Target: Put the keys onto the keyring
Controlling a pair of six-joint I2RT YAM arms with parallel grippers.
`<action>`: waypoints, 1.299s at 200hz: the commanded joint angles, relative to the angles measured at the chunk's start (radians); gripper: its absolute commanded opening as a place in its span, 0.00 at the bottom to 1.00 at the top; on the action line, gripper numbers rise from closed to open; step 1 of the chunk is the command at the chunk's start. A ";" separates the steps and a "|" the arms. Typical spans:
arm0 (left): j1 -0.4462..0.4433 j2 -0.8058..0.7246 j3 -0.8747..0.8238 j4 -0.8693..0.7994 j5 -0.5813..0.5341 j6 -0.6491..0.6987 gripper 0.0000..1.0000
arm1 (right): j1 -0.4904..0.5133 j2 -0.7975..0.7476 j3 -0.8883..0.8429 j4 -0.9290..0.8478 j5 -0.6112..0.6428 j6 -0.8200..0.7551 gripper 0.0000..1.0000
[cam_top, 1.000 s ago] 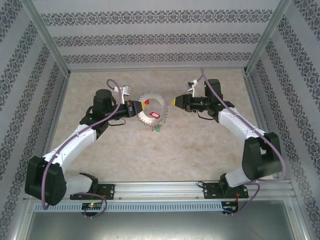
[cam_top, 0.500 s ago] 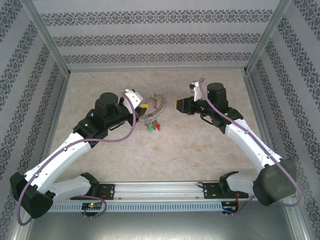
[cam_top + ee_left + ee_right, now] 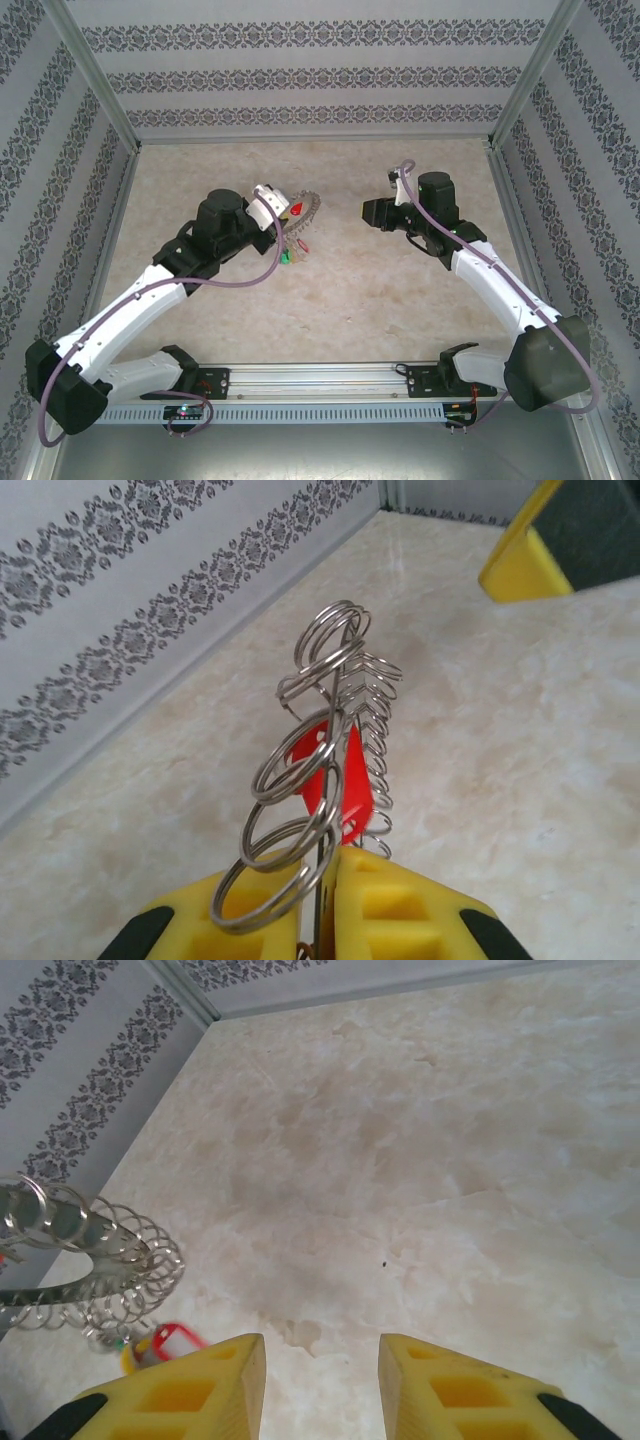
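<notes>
Fig.: L arm reaches fwd, wrist rolled; L gripper (image 3: 330, 905) clamped on keyring (image 3: 335, 695) rim, hoop edge-on ahead of fingertips, red-tagged key (image 3: 348, 780) against it. R arm elbow-bent; R gripper (image 3: 320, 1380) jaws apart, keyring to its left.

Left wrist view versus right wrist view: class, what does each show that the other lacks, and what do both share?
Left wrist: the left gripper shut on the large round grey metal keyring, seen edge-on. Right wrist: the right gripper open, nothing between its yellow fingers. Both: that keyring, a red plastic key tag, the beige marble tabletop.
</notes>
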 commanded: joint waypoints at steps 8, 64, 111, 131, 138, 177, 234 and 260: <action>0.094 0.065 0.102 -0.004 0.227 -0.254 0.08 | -0.022 -0.038 -0.030 0.033 0.052 0.014 0.36; 0.184 0.234 0.112 0.158 0.644 -0.564 0.09 | -0.058 -0.091 -0.086 0.039 0.105 0.024 0.36; 0.186 0.333 0.091 0.236 0.709 -0.750 0.09 | -0.085 -0.138 -0.122 0.036 0.193 0.048 0.37; 0.184 0.371 0.066 0.285 0.750 -0.849 0.10 | -0.101 -0.157 -0.133 0.032 0.207 0.061 0.38; 0.182 0.386 0.065 0.278 0.761 -0.869 0.10 | -0.106 -0.163 -0.135 0.025 0.213 0.069 0.39; 0.169 0.418 -0.041 0.511 0.820 -1.092 0.10 | -0.123 -0.190 -0.160 0.018 0.233 0.089 0.40; 0.139 0.490 -0.088 0.638 0.789 -1.267 0.08 | -0.141 -0.186 -0.174 0.014 0.244 0.141 0.40; 0.140 0.532 -0.091 0.691 0.788 -1.320 0.10 | -0.146 -0.172 -0.178 0.020 0.222 0.153 0.40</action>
